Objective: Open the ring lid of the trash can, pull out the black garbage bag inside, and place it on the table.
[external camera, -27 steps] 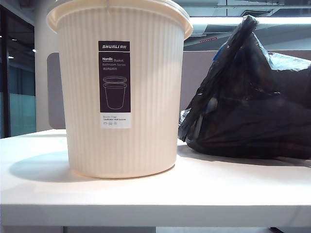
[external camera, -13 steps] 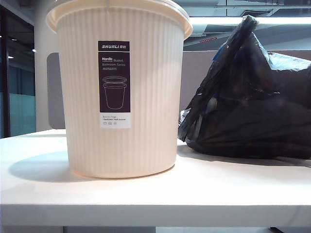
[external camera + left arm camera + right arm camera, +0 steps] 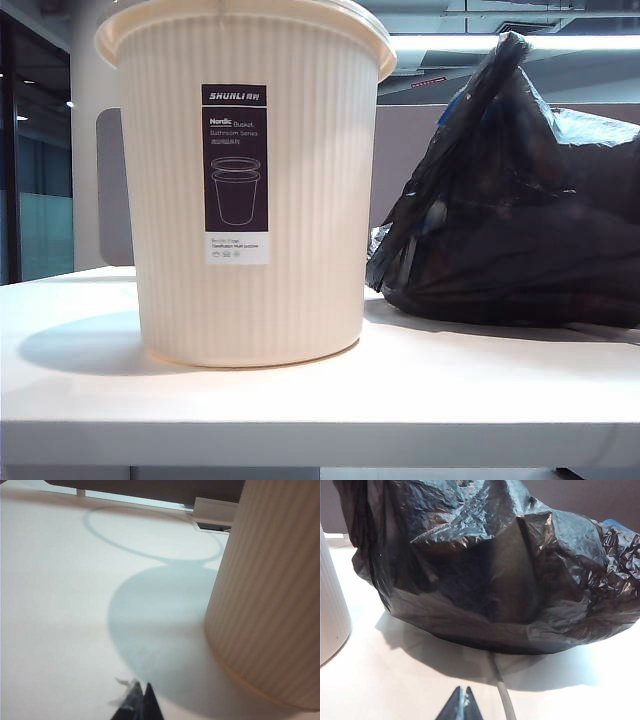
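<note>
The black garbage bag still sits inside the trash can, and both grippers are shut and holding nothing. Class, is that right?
Not quite. In the exterior view the black garbage bag lies on the table beside the trash can. The left gripper and right gripper are indeed shut, holding nothing.

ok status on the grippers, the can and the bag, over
Left gripper shut, empty, beside the trash can. Right gripper shut, empty, facing the black garbage bag. Bag out, resting on the table. Nothing in the way.

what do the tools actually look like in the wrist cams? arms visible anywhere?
Only the tips show. Left tool: two dark, near-black fingers tapering to a point, with a faint grey smudge on the table behind the tip. Right tool: the same dark pointed pair, with a thin pale line between the fingers. No arm links, cables or markings visible; the exterior view shows neither arm.
</note>
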`<state>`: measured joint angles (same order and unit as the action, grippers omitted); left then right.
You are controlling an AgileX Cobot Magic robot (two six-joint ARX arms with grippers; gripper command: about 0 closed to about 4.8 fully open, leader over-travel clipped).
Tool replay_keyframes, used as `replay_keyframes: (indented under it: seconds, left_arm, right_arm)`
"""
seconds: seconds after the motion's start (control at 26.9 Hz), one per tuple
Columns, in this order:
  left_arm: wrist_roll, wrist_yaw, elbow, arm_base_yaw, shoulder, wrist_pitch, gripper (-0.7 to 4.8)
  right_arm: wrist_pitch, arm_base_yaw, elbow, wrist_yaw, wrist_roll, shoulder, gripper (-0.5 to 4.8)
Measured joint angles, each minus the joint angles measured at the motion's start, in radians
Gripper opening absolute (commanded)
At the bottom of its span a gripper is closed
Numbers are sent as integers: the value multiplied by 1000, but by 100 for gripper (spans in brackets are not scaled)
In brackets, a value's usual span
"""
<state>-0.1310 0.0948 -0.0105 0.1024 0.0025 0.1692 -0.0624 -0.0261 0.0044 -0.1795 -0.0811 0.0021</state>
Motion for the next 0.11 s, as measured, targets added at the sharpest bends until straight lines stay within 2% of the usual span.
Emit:
replay_keyframes:
  seconds: [0.11]
  left_arm:
    - [0,0,0,0,0,0,-6]
  right_arm:
    - [0,0,0,0,0,0,-4]
